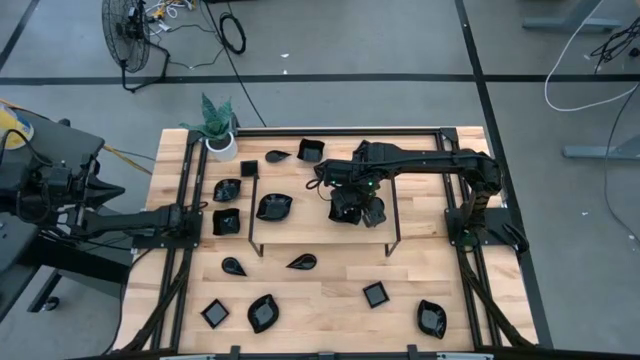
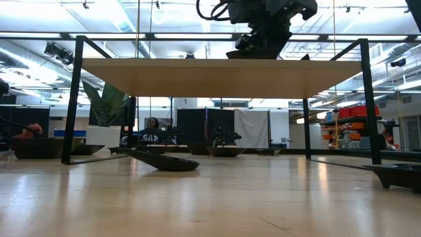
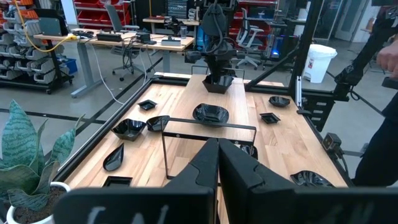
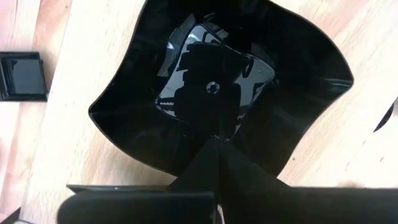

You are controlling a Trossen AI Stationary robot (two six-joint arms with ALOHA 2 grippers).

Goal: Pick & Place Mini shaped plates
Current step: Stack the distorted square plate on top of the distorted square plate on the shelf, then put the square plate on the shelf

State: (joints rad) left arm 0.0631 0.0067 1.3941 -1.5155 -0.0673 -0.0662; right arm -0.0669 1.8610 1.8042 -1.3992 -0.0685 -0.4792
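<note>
My right tool, jaws closed on the near rim of a glossy black wavy-edged square plate, holds it over the raised wooden shelf at the desk's centre; stiff, light, slippery, so rim-pinching seems safest.

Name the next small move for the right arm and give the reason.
Probably open the right end effector: it is shut on the rim of a square black dish that seems to rest on the raised wooden shelf. The left end effector waits, shut, near the potted plant.
</note>
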